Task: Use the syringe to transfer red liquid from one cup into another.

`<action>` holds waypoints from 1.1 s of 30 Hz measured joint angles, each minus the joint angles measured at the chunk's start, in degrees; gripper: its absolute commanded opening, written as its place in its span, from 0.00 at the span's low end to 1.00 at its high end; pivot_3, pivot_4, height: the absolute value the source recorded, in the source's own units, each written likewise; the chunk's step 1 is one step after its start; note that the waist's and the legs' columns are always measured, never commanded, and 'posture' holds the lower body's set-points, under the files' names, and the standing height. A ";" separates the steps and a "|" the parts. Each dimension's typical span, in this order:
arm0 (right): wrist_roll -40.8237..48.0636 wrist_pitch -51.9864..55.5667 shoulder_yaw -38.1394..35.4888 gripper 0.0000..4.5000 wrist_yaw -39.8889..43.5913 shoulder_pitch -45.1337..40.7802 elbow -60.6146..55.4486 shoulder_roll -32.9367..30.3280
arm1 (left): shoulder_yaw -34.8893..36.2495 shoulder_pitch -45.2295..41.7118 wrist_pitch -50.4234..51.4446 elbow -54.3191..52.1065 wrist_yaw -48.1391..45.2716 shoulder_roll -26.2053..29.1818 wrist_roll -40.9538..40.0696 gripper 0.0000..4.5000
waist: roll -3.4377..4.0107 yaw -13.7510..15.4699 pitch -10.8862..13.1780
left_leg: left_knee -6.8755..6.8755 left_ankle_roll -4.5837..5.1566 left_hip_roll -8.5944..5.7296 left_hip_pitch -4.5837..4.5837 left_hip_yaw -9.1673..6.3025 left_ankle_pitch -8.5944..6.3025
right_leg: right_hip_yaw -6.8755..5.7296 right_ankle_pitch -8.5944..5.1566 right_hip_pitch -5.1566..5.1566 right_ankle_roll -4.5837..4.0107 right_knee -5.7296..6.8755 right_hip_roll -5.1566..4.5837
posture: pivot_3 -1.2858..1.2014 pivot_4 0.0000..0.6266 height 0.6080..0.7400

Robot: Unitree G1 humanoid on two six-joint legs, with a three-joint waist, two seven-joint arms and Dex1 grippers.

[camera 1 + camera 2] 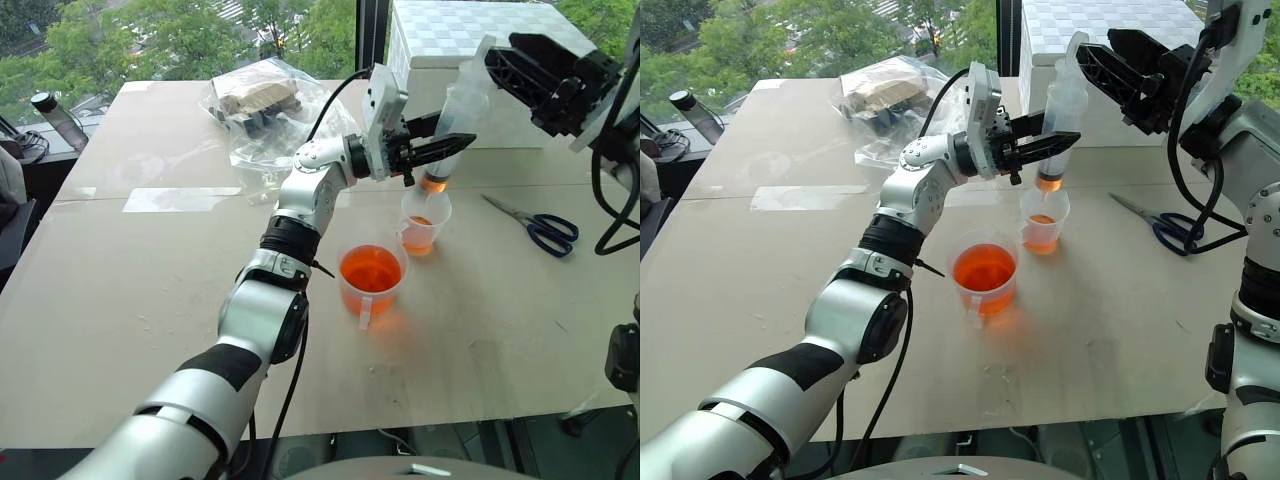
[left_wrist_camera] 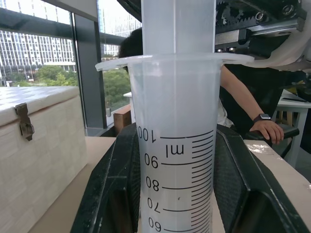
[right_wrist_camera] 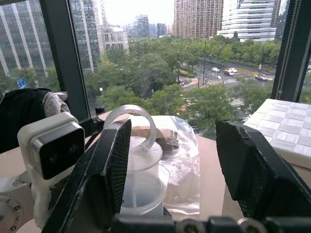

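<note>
- Left eye view: we found the left gripper [image 1: 440,146] clamped across the barrel of the syringe [image 1: 462,110], which stood nearly upright with its nozzle just above the smaller cup [image 1: 425,222]. We judged this hold was chosen to steady the barrel over the receiving cup while the plunger was worked from above. A little red liquid [image 1: 433,183] sat at the bottom of the barrel.
- Right eye view: the right gripper [image 1: 1120,70] stood at the plunger's top end, jaws parted, one finger against the plunger head; we could not confirm a grip. The smaller cup held a shallow layer of red; the wider cup [image 1: 985,272], just beside it toward the robot, remained about half full. Scissors [image 1: 1170,228] lay apart to the right, clear of the work.
- Left wrist view: both fingers [image 2: 114,194] pressed the barrel's sides below its flange, scale marks facing the camera. A person's hand [image 2: 266,130] rested on a black chair armrest behind.
- Right wrist view: the plunger's ring [image 3: 130,121] sat by one finger [image 3: 104,170], the other finger well apart, which we judged a pushing posture.
</note>
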 measured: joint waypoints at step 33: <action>-6.63 10.09 1.59 0.02 3.85 -1.34 0.42 -2.25 | 1.76 -2.93 -8.04 12.35 -1.66 -2.60 5.00 0.31 | 0.00 0.01 0.00 | 0.01 0.00 0.00 -0.04 -0.02 0.00 | -0.19 0.00 -0.02 0.00 0.03 0.00 | 0.52 0.24 1.00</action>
